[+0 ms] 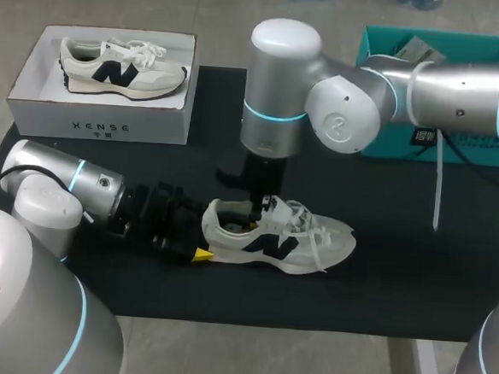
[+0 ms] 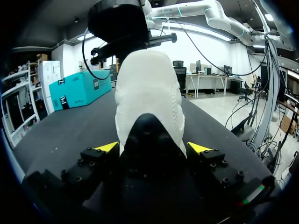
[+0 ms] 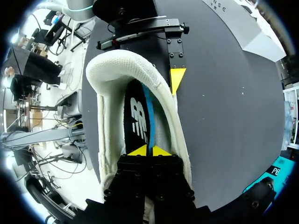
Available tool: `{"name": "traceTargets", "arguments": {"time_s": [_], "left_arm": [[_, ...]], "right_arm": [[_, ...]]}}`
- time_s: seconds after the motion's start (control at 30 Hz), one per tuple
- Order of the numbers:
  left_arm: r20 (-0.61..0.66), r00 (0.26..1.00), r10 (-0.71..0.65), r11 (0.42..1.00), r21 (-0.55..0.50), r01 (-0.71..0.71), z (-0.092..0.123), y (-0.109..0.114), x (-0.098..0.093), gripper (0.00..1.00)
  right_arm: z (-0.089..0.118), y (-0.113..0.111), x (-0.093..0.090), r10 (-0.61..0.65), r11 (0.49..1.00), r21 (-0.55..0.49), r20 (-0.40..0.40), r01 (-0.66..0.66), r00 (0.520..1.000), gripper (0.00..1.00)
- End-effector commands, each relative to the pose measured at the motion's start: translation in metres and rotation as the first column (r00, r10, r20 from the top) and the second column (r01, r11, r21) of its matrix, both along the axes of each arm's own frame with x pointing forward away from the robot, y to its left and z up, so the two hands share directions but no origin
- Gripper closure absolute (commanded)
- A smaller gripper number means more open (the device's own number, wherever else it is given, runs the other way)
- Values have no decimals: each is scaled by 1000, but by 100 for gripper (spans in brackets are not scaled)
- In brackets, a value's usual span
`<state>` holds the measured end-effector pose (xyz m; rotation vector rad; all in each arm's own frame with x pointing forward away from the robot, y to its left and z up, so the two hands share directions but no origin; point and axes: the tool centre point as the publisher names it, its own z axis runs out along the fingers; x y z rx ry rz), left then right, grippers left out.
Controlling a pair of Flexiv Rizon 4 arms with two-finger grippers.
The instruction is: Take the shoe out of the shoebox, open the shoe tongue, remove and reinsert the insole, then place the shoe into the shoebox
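A cream shoe (image 1: 276, 236) lies on the black desk (image 1: 397, 283), out of the white shoebox (image 1: 100, 121), which stands well apart with a second shoe (image 1: 121, 68) inside. The left end effector (image 2: 153, 148) clasps its heel from both sides, while the right end effector (image 3: 149, 150), fingers pinched narrow, reaches into the shoe's opening and holds the dark insole (image 3: 138, 121). Taking out looks done and the insole step is in hand, whether pulling out or pushing back I cannot tell; returning the shoe to the box is left.
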<state>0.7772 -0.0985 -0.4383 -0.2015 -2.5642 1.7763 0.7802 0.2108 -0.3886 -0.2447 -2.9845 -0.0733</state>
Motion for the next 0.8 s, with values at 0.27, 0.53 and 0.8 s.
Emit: {"name": "traceTargets", "arguments": {"time_s": [0.27, 0.53, 0.8], "left_arm": [[1, 1000, 3, 1000, 2, -3, -2, 0, -1, 100], [1, 1000, 3, 1000, 2, -3, -2, 0, -1, 100], [1, 1000, 3, 1000, 2, -3, -2, 0, -1, 100]], "right_arm": [[30, 2, -9, -1, 999, -42, 36, 2, 999, 100], [29, -7, -16, -28, 999, -46, 34, 29, 999, 100], [22, -11, -8, -32, 999, -11, 38, 32, 999, 100]]}}
